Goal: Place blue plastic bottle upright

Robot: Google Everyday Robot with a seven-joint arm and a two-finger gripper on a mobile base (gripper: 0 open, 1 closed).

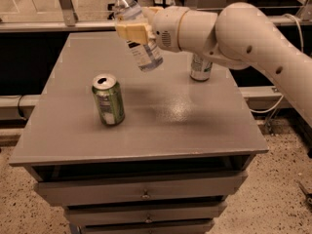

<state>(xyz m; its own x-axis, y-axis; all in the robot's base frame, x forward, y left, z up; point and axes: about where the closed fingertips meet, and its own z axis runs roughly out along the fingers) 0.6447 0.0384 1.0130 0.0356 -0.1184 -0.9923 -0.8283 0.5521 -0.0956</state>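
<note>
Blue plastic bottle (145, 56) tilted above the bench's (195, 130) far edge.
My tool (133, 31) clamps its middle, high between green can (108, 100) and silver can (199, 69), leaving room to right it.

Clear plastic bottle (146, 57) in the matt beige claw (132, 32) above the tabletop (185, 111) — grey, faintly glossy.
</note>
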